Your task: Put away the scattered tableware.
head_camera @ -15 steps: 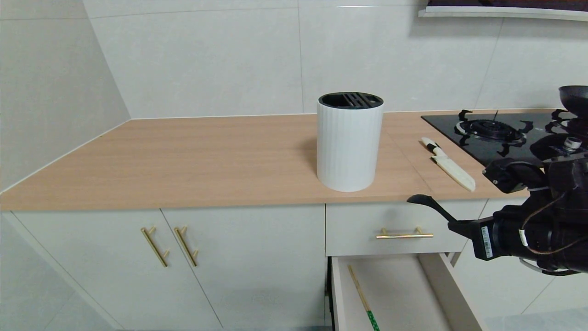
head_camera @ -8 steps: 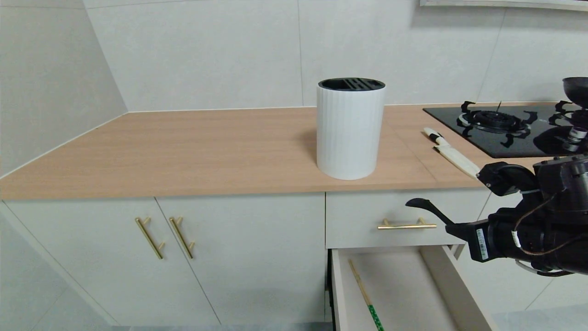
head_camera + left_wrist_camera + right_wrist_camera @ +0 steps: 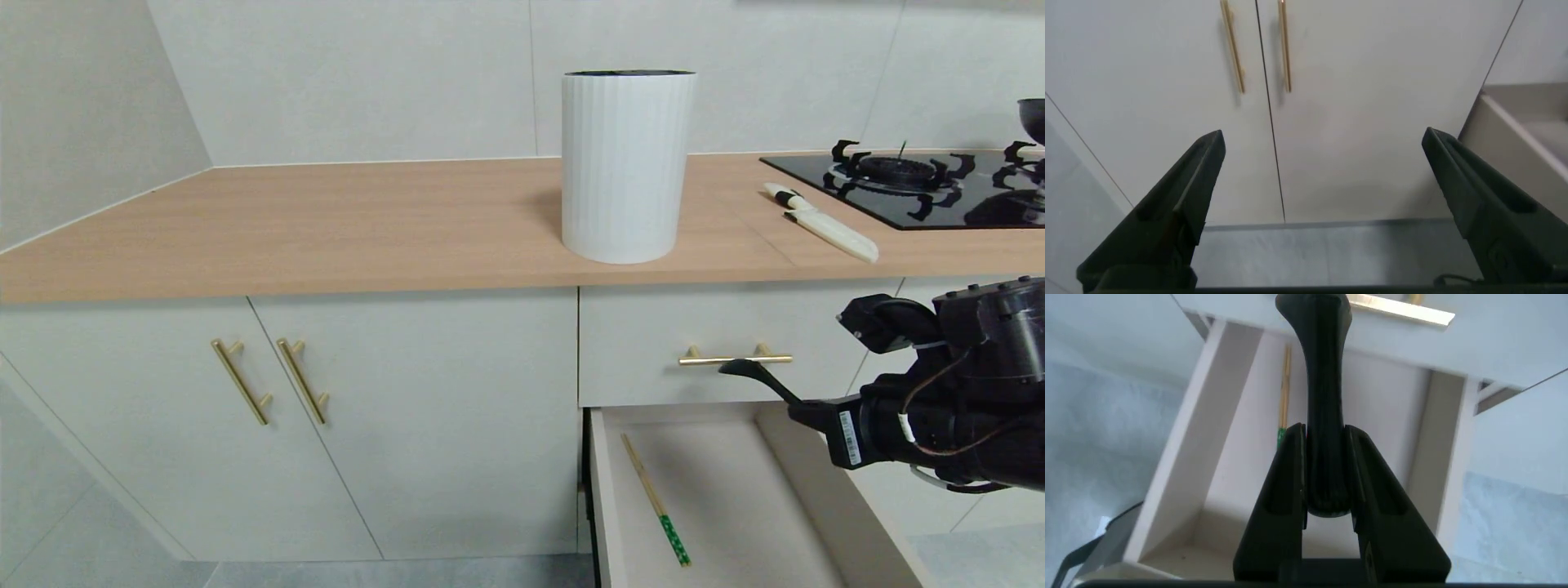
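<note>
**Black utensil held over the open drawer**

Your right gripper (image 3: pixel 804 406) (image 3: pixel 1325 441) is clamped on the handle of a slim black plastic utensil (image 3: pixel 755 377) (image 3: pixel 1321 343). Its curved tip juts out over the pale pulled-out drawer (image 3: pixel 600 490) (image 3: pixel 1200 400), where wooden chopsticks with green ends (image 3: pixel 653 506) (image 3: pixel 1285 384) lie. You appear to be at the stowing step. Next, lower the utensil between the drawer walls, clear of the gold bar handle (image 3: pixel 735 358), and let go. Your left gripper (image 3: pixel 1323 145) hangs wide and empty before the white cabinet doors (image 3: pixel 1331 82). A cream-bladed knife (image 3: pixel 820 222) waits on the wooden counter (image 3: pixel 326 220) near the white ribbed cylindrical holder (image 3: pixel 627 163).
</note>
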Tool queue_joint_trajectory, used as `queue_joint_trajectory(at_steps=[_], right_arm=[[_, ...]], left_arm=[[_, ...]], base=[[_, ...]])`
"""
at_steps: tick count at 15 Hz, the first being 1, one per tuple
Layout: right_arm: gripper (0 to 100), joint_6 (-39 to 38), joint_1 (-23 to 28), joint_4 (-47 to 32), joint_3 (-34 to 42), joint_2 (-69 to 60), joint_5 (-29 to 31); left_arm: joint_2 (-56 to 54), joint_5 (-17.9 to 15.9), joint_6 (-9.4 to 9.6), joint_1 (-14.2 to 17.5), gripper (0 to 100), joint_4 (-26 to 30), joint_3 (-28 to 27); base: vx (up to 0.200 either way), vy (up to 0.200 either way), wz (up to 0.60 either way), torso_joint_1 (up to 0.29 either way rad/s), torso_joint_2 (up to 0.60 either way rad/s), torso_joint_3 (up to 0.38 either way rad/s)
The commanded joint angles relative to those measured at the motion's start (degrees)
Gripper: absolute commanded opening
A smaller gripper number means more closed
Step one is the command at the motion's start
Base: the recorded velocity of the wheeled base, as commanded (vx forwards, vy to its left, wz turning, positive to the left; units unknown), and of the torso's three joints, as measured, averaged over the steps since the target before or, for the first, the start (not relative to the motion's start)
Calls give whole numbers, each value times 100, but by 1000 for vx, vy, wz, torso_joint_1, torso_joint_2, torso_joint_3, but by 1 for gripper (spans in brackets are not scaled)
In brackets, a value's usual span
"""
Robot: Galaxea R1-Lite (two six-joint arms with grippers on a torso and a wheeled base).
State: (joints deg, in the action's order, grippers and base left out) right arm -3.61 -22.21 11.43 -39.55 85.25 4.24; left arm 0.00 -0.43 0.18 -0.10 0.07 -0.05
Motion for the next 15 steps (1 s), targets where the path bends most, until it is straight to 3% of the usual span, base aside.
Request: queue_joint_trajectory(at_steps=[1,6,15], right_arm=[[0,0,-3,-1,0,62,-2],[0,0,-3,-1,0,80,-2],[0,18,-11,-1,-18,370,6]], left_arm=[[9,-1,-1,1,100,1,-4],[0,-1,-1,1,100,1,-4],[9,-1,-1,1,100,1,5]], base=[[0,0,0,-129,456,325],[0,0,0,-71,326,253],[0,0,0,-3,8,5]])
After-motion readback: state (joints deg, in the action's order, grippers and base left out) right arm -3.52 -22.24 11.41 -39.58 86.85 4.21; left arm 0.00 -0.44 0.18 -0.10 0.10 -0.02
